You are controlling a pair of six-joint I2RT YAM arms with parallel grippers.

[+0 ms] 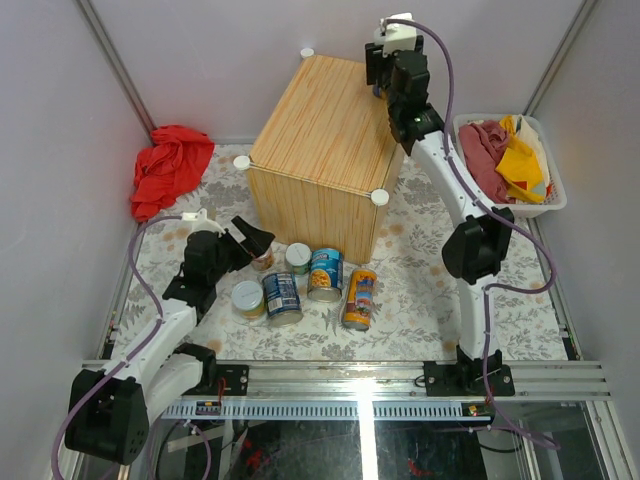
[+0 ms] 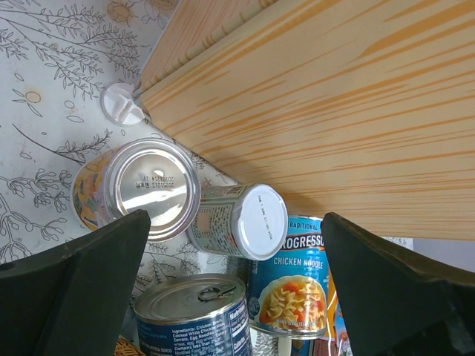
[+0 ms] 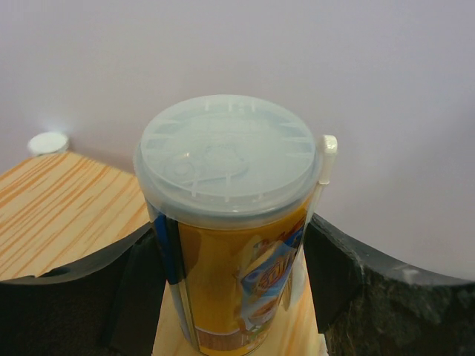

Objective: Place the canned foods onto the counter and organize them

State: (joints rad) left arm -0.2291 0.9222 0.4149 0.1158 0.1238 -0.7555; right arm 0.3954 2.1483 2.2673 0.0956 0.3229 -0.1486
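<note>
A: Orange and blue on the tall can [image 3: 223, 289], label print too curved to read; translucent plastic cap [image 3: 223, 148] on top.

B: Clamped in the right gripper [image 3: 231, 245], fingers [image 3: 345, 285] pressed to both sides. Upright above the counter [image 3: 67, 215], by the 1 o'clock corner of its top seen from overhead. Cannot tell whether resting on the wood.

A: Any readable writing down on the bench [image 1: 420, 300]?

B: "CHICKEN NOODLE" under "ROGRESSO" on a blue can [image 2: 293, 278], at 5 o'clock in the left wrist view. Fine ingredients print on a second blue can [image 2: 194, 319] at 6 o'clock. Stamped code on a silver-lidded can [image 2: 152, 189] at 9 o'clock, too faint to read.

A: Left gripper [image 1: 253, 240]?

B: Spread wide, gripping nothing, touching nothing. Pointed at a small white-topped can [image 2: 237, 221] straight ahead between the fingers, just beside the counter's front wall. Another orange can [image 1: 359, 298] on its side at the 3 o'clock end of the group.
</note>
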